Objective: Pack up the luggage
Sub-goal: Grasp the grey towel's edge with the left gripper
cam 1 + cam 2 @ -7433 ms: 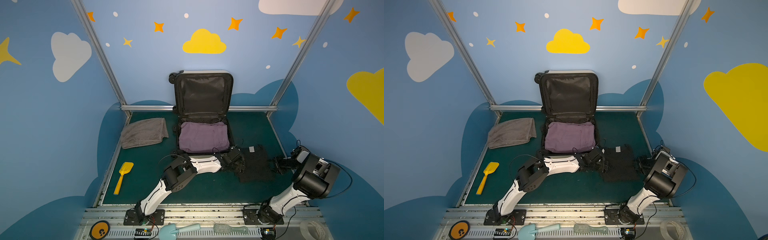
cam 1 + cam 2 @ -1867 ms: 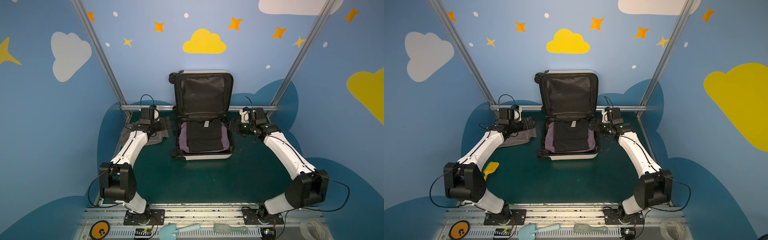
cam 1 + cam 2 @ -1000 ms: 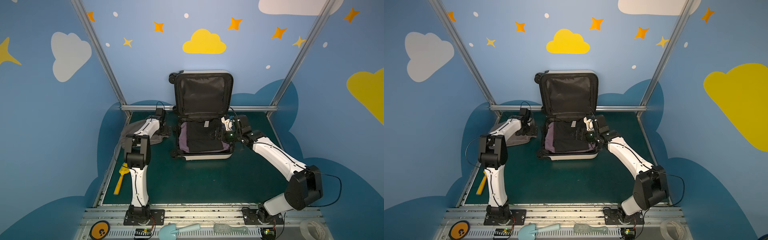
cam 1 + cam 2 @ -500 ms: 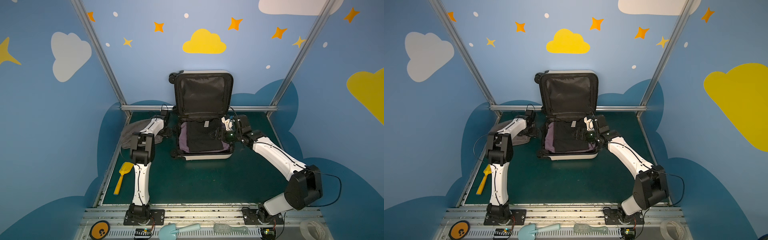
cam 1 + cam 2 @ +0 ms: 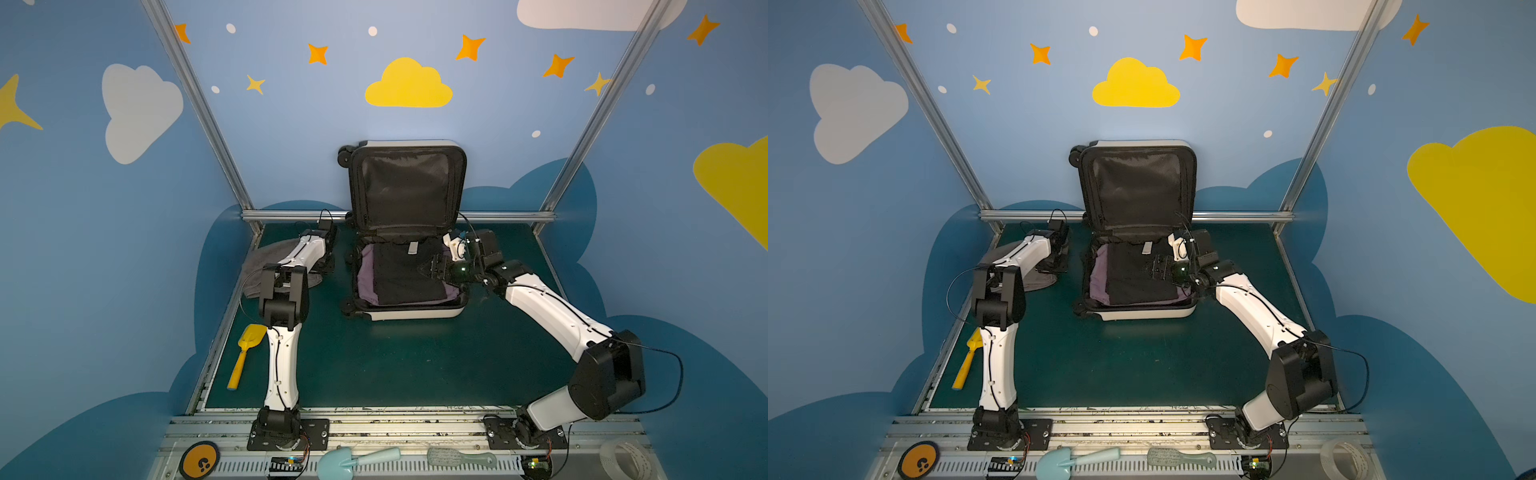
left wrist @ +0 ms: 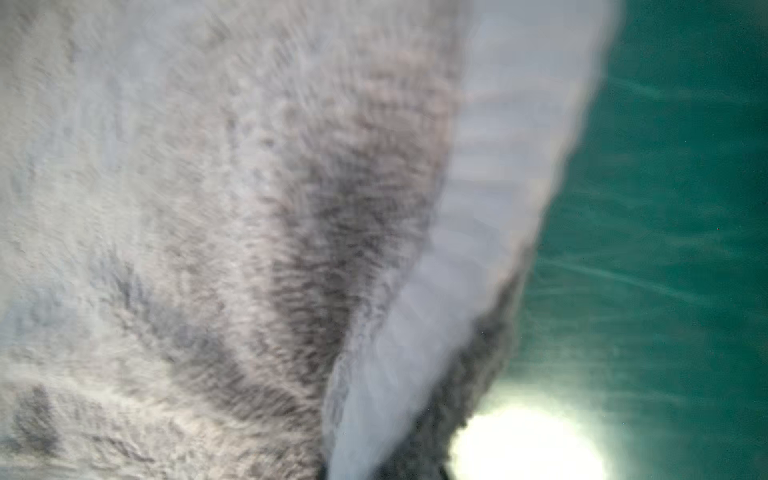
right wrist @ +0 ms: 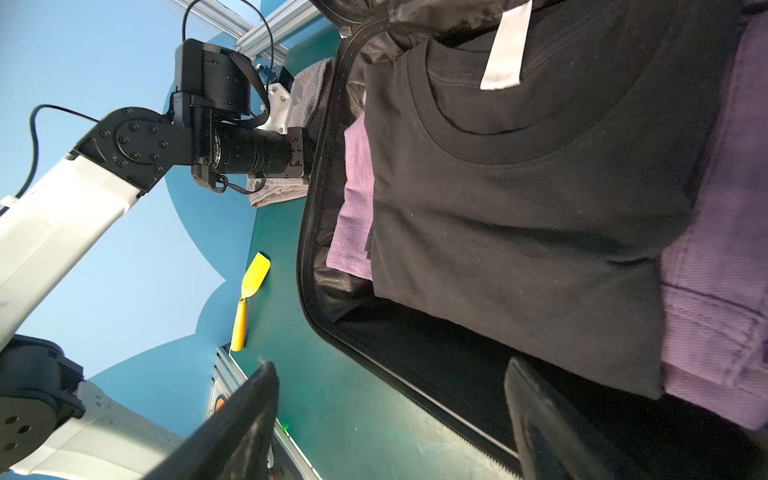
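while the luggage point(image 5: 409, 311) lies open just above the centre of both top views, its white lower shell rests flat on the green table point(image 5: 415, 365) and its black-lined lid point(image 5: 405, 187) stands upright against the blue back wall. inside the lower half a black t-shirt point(image 5: 405, 276) with a white neck tag lies on top of a purple garment point(image 5: 366, 270), which shows at both sides of the shirt.

the right gripper point(image 7: 390, 415) reaches in over the right rim of the case from the right of the frame. its two dark fingers point(image 7: 249, 415) stand wide apart with nothing between them, low over the right side of the shirt.

the left arm stretches up the left of the frame to a grey towel point(image 5: 257, 266) lying on the table just left of the case. the left gripper point(image 7: 306, 166) is down at the towel's right edge, beside the suitcase wall. its fingers are together, and in the left wrist view the towel fills most of the frame, blurred, drawn up into a ridge that runs toward the bottom edge, so the cloth appears pinched between them.

a yellow scoop point(image 5: 243, 353) lies on the table at lower left, apart from both arms.
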You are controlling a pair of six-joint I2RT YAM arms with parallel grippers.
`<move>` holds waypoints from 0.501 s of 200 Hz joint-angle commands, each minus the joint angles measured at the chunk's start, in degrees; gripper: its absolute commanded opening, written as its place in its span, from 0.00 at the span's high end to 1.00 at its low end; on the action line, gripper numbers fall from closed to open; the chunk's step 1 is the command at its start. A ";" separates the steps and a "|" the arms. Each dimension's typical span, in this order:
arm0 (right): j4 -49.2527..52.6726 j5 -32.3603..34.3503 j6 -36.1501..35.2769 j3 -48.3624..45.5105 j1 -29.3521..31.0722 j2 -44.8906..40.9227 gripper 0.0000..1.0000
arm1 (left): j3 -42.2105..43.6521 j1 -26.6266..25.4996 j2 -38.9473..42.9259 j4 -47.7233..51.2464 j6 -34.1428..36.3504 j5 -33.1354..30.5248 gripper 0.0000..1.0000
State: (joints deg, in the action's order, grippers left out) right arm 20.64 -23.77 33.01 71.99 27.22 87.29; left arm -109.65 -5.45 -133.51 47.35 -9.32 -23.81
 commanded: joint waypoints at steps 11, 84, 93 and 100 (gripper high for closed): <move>-2.03 -1.89 0.73 -1.17 0.23 -1.66 0.16 | 4.57 0.16 4.43 2.68 0.60 2.25 0.97; -4.48 -4.87 1.44 -2.19 0.90 0.15 0.19 | 19.46 0.08 24.57 1.40 -1.45 11.27 0.97; -4.52 -4.96 1.44 -2.20 1.22 0.33 0.19 | 21.88 0.08 26.86 0.74 -2.08 12.45 0.97; -4.58 -5.16 1.35 -2.33 1.49 0.51 0.19 | 23.66 0.09 28.50 0.34 -2.51 13.33 0.97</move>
State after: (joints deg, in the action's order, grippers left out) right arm 17.47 -27.35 34.30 70.37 27.73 87.29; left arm -90.61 -5.34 -109.91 48.03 -9.76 -15.49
